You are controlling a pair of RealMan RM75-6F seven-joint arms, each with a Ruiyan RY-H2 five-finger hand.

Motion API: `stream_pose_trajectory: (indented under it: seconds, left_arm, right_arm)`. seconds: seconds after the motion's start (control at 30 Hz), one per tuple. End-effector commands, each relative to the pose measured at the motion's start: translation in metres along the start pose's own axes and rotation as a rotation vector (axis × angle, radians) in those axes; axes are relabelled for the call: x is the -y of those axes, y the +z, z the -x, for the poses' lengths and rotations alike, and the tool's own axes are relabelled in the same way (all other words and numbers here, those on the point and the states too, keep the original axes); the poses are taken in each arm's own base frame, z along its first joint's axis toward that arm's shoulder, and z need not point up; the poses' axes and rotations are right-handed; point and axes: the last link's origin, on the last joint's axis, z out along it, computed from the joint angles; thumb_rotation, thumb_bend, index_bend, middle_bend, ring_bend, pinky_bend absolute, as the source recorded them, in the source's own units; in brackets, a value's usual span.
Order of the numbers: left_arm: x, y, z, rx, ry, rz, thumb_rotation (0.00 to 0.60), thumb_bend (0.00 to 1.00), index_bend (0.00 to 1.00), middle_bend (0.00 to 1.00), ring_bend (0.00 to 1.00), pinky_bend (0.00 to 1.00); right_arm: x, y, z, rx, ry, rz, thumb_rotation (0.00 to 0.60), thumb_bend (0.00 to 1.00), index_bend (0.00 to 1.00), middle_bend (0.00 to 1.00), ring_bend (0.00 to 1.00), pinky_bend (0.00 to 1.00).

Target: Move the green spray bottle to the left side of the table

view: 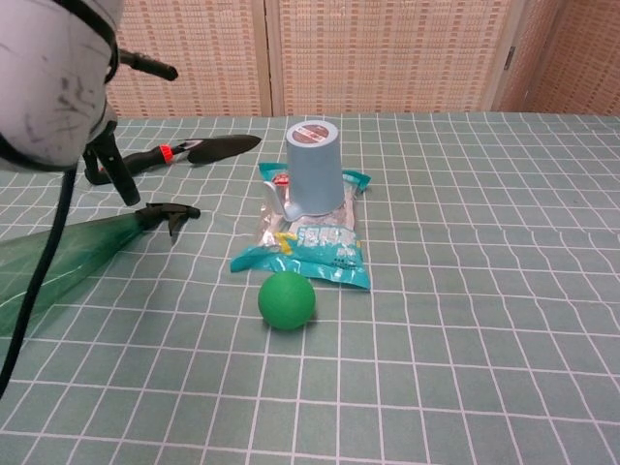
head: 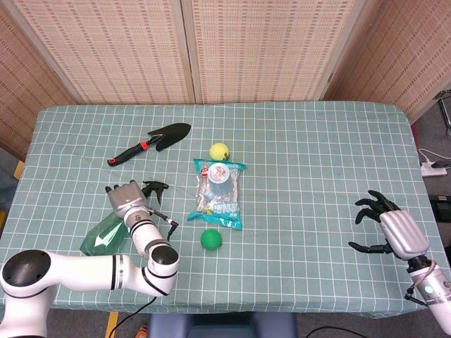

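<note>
The green spray bottle (head: 102, 238) lies on its side near the table's front left, its black trigger head (head: 156, 188) pointing toward the middle. In the chest view the bottle (view: 68, 257) rests flat on the cloth. My left hand (head: 127, 199) hovers over the bottle's neck with fingers apart and nothing in them; in the chest view its fingers (view: 116, 172) hang just above and behind the nozzle. My right hand (head: 384, 225) sits far off at the front right, open and empty.
A black trowel (head: 151, 141) with a red-ringed handle lies at the back left. A teal snack bag (head: 218, 204) with an upturned blue-grey cup (view: 315, 179) on it lies mid-table. A yellow ball (head: 219, 151) is behind the bag and a green ball (view: 287, 299) in front.
</note>
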Motion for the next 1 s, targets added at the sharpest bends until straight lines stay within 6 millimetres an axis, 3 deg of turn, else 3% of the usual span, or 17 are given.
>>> stream_pose_trajectory:
  seconds: [0.03, 0.37, 1.0]
  left_arm:
    - [0.007, 0.009, 0.007, 0.016, 0.015, -0.022, 0.6, 0.24, 0.2, 0.18, 0.08, 0.05]
    - [0.019, 0.024, 0.006, 0.014, -0.001, -0.043, 0.6, 0.24, 0.13, 0.13, 0.03, 0.04]
    - [0.015, 0.039, 0.028, 0.049, 0.004, -0.055, 0.6, 0.23, 0.19, 0.13, 0.03, 0.04]
  right_arm:
    - [0.0, 0.0, 0.0, 0.004, 0.002, 0.001, 0.6, 0.06, 0.51, 0.25, 0.08, 0.24]
    - [0.001, 0.0, 0.001, 0.009, -0.003, 0.003, 0.6, 0.06, 0.51, 0.25, 0.08, 0.24]
    - [0.001, 0.001, 0.001, 0.016, 0.0, 0.007, 0.6, 0.06, 0.51, 0.25, 0.08, 0.24]
